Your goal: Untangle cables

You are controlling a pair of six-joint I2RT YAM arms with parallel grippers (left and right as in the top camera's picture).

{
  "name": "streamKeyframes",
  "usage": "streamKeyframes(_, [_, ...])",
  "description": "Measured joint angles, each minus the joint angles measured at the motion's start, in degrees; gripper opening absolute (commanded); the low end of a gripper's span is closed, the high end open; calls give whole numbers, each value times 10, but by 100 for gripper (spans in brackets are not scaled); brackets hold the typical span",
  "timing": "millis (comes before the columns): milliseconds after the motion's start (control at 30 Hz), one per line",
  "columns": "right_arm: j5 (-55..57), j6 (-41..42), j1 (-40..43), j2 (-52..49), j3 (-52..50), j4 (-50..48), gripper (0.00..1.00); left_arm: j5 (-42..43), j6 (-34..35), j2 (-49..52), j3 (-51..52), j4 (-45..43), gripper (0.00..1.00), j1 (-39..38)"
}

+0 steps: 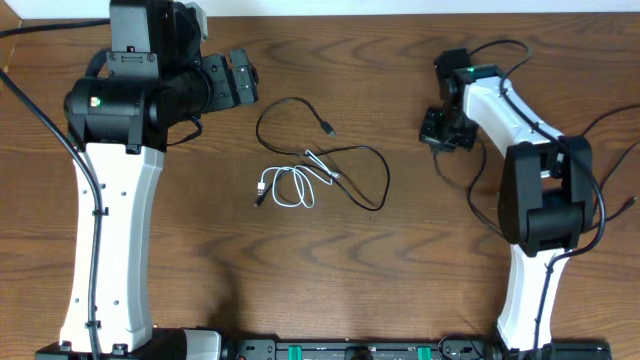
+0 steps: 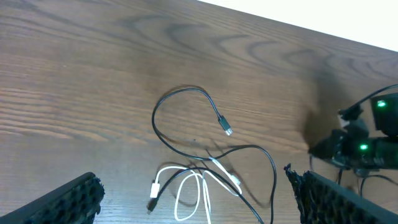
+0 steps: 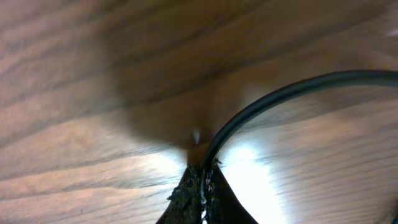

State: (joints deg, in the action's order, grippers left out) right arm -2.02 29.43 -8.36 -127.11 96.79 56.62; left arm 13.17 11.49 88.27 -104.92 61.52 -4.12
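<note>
The cables lie in a loose tangle in the middle of the table. A black cable (image 1: 372, 165) loops around and crosses a shorter white cable (image 1: 290, 190), and its plug end (image 1: 329, 129) points right. In the left wrist view, the black cable (image 2: 180, 92) and the white cable (image 2: 200, 186) lie between and beyond my wide-apart fingers. My left gripper (image 1: 245, 80) is open, up and to the left of the tangle, with nothing in it (image 2: 193, 180). My right gripper (image 1: 437, 128) is shut, low over the wood to the right of the cables. A thicker black wire (image 3: 280, 93) runs up to its closed tips (image 3: 202, 180).
A loose black cable curls on the table beside the right arm. The left arm's body (image 1: 110, 200) covers the left side of the table. A bar with green parts (image 1: 350, 350) lines the front edge.
</note>
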Motion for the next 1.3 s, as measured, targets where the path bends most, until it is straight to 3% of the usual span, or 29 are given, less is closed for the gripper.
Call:
streamKeyframes(367, [4,-53,167,58,181,106,1,0,0,0,0,0,100,0])
streamKeyframes(767, [68,-51,409,206,282,84,1,0,0,0,0,0,100,0])
streamKeyframes(1133, [218,-21,449,118,282,136,1,0,0,0,0,0,100,0])
streamKeyframes(1300, [189,-27,456,43,281,147,24,5,0,0,0,0,100,0])
